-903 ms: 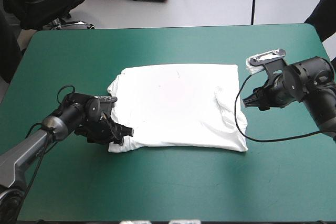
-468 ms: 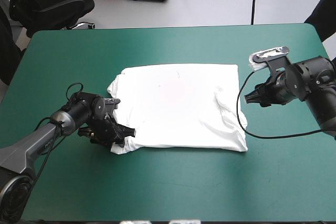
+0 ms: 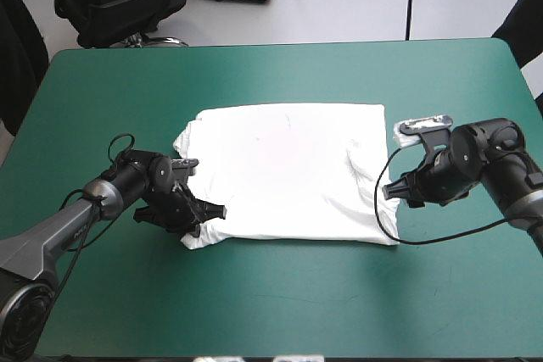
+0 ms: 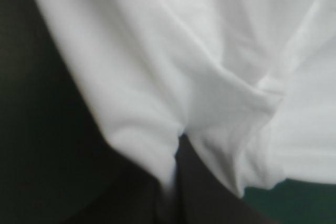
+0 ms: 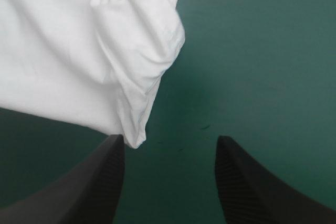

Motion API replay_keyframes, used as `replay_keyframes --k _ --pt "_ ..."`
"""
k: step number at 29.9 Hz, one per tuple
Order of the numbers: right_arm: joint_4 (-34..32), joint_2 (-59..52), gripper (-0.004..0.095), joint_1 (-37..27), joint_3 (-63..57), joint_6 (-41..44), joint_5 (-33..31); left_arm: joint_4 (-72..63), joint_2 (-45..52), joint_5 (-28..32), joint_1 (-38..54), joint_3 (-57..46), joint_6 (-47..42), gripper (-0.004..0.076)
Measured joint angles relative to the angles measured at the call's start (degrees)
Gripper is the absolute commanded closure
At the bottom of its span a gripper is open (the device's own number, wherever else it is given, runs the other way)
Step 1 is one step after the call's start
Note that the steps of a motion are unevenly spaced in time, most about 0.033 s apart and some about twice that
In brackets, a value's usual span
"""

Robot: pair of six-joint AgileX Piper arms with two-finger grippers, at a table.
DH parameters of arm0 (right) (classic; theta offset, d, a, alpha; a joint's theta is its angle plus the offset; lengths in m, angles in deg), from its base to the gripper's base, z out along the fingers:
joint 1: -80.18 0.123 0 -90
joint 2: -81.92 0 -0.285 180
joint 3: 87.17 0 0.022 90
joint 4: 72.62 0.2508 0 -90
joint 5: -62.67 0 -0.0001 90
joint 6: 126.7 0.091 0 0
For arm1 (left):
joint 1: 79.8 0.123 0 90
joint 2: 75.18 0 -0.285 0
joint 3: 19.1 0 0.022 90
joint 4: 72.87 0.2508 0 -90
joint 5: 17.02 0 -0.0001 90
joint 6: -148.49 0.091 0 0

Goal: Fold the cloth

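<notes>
Since the earlier frames, the right gripper (image 3: 389,192) had dropped from beside the T-shirt's right edge and come in toward its near right corner. The left gripper (image 3: 206,212) had edged a little further onto the near left corner, which now sat bunched up against it.

The T-shirt (image 3: 288,167) lay spread flat in the middle of the table (image 3: 271,303), with its long side running left to right. In the left wrist view we saw the black fingers met in a point with white cloth pinched between them, so we took that corner as gripped. In the right wrist view the fingers stood well apart over the teal-green cover, holding nothing. The tip of the shirt's corner (image 5: 137,129) was just beside one finger (image 5: 107,166), at its inner side rather than centred in the gap.

We judged that this offset decided the next move. The right arm was the nearer one to that corner, but the cloth lay ahead of the gripper and off to one side. The gripper would need to shift toward the shirt before clamping, so that both near corners could be lifted across the short way toward the far edge.
</notes>
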Motion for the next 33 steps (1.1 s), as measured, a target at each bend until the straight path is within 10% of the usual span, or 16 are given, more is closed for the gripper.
replay_keyframes --k 23,33 --pt "6.6 11.1 0.0343 0.0 -12.7 -7.3 13.2 0.0 0.0 0.1 0.0 0.0 0.0 0.0741" --pt "1.6 13.0 0.0726 4.1 -12.1 -7.9 12.7 0.1 0.0 0.2 0.0 0.0 -0.1 0.0741"
